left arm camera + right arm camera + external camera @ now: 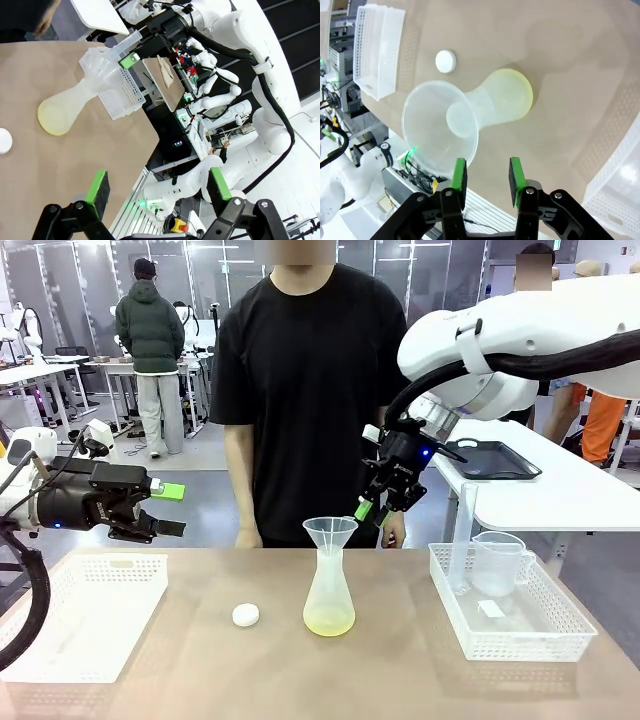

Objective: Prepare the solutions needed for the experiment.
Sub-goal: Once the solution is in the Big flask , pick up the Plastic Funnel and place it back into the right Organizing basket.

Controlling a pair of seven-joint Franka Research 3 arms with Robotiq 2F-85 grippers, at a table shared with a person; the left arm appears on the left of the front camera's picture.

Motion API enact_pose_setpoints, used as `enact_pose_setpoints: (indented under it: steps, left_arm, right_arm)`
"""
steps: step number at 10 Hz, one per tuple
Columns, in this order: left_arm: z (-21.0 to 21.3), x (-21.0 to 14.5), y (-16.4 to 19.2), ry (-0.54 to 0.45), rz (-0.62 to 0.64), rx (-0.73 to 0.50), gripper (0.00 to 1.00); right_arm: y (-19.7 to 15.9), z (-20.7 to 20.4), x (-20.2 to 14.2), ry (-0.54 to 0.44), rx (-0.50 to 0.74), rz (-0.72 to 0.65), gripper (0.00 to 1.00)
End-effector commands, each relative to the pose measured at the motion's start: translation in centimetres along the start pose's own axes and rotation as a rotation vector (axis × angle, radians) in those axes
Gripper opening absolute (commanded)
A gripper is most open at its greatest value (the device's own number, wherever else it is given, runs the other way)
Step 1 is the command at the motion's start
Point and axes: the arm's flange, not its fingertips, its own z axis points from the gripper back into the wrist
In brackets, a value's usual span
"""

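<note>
The frosted conical flask (329, 592) stands mid-table with a clear funnel (330, 532) in its neck. The solutions (329, 621) show as a shallow pale yellow-green layer at its bottom. My right gripper (373, 510) hangs just right of the funnel's rim, pointing down. In the right wrist view its jaws (487, 177) stand narrowly apart with nothing between them, beside the funnel (440, 130) and above the flask (506, 97). My left gripper (165, 510) hovers open over the left of the table. In its own view, the left gripper (159, 185) is wide open and the flask (62, 111) lies farther off.
A small white round cap (245, 615) lies left of the flask. A white basket (85, 615) sits at the left. Another white basket (455, 615) at the right holds a clear measuring jug (498, 562). A person in black stands at the far edge.
</note>
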Motion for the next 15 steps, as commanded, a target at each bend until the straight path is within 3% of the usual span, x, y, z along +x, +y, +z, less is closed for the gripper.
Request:
enact_pose_setpoints:
  steps: [1,2,3,4,11,15]
  left_arm:
    - [-0.2,0.2,-0.2,-0.016,0.017,-0.022,1.0]
    - [-0.2,0.2,-0.2,-0.016,0.017,-0.022,1.0]
    - [-0.2,0.2,-0.2,-0.016,0.017,-0.022,1.0]
    - [-0.2,0.2,-0.2,-0.016,0.017,-0.022,1.0]
    - [-0.2,0.2,-0.2,-0.016,0.017,-0.022,1.0]
    - [-0.2,0.2,-0.2,-0.016,0.017,-0.022,1.0]
  right_arm:
    - [-0.5,0.9,-1.8,0.012,0.029,-0.008,0.37]
    - [-0.7,1.5,-2.0,0.01,0.043,-0.005,0.41]
    - [-0.6,2.0,-2.4,0.002,0.049,-0.007,0.33]
    - [-0.3,1.4,-1.1,0.013,0.012,-0.012,0.33]
    - [-0.3,1.5,-1.4,0.02,0.021,-0.016,0.33]
    - [0.7,-0.2,0.8,0.061,-0.021,-0.073,0.33]
